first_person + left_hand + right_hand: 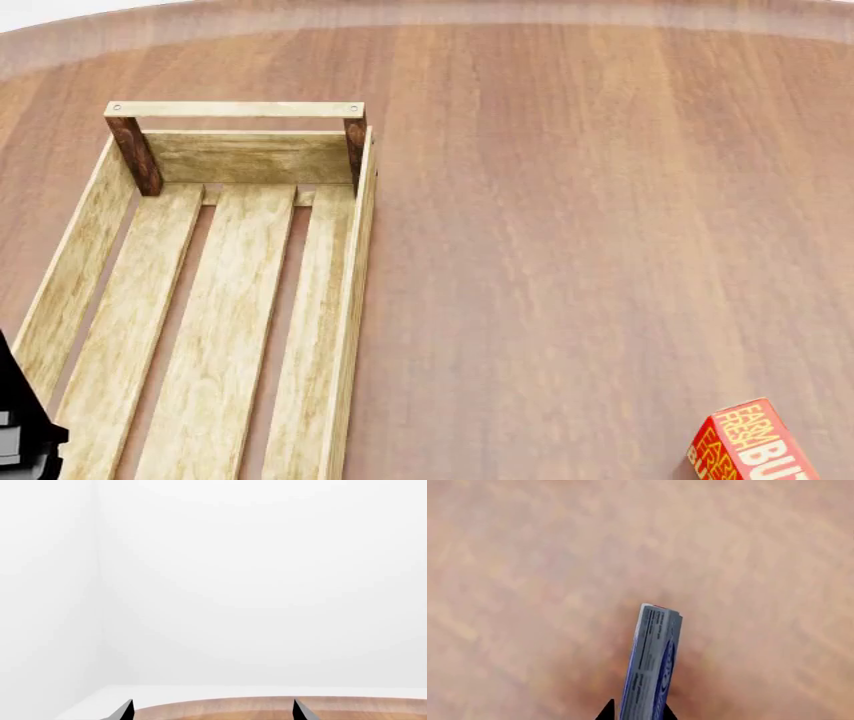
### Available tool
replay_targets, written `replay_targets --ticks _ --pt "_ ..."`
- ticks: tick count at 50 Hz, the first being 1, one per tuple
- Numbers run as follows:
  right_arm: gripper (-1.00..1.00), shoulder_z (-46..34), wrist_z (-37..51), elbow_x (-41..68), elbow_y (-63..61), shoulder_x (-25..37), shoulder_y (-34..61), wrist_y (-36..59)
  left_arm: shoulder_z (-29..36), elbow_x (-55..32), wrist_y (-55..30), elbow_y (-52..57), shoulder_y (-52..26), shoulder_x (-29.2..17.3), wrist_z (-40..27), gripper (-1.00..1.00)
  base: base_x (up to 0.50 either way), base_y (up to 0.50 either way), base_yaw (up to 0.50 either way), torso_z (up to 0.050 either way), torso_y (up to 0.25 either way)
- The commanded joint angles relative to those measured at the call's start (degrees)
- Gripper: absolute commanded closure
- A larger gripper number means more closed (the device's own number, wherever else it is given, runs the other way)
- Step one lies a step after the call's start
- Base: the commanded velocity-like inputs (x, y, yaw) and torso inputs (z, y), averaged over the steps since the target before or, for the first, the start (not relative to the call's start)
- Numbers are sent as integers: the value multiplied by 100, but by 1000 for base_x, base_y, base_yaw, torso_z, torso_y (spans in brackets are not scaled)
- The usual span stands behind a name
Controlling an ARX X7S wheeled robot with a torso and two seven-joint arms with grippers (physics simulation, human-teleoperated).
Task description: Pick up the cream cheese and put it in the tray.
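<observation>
Cream cheese (652,662) sits clamped edge-on between the right fingers (635,712), lifted above the bare counter (527,580). Pickup looks done; carrying it to the empty tray (354,300) remains. The left fingers (212,711) stand apart, holding nothing.

plain white walls (267,580) meeting at a corner, pale floor below; round reddish-brown wooden table (601,250), evenly and softly lit.

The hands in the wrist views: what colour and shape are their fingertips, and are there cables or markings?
Left hand: two plain black pointed fingertips. Right hand: two small black pointed tips. No cables or markings show. The head view shows only a black and grey blocky part at its edge.
</observation>
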Motion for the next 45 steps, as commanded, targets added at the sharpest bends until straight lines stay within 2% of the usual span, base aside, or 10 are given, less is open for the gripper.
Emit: replay_targets --ticks 1,8,13,18,27,45 --pt "100 -39 40 60 7 28 -8 -9 30 -56 6 -14 -9 -64 -80 -100 0 0 0 0 0" --pt "100 -82 207 -2 -362 81 -98 -32 26 -96 -12 19 -19 -102 -132 -100 0 0 0 0 0" --pt "100 -194 456 -239 -1233 303 -226 31 39 -118 -11 8 -29 -130 -161 -100 0 0 0 0 2" --pt "100 -65 773 -8 -2154 434 -380 52 54 -134 11 2 -10 -158 -191 -100 0 0 0 0 0" --pt "100 -1 1102 153 -3063 643 -449 182 66 -169 9 35 10 -203 -247 -100 0 0 0 0 0" --pt "100 263 1262 231 -3999 740 -360 444 111 -241 10 -11 -38 -280 -340 -100 0 0 0 0 0"
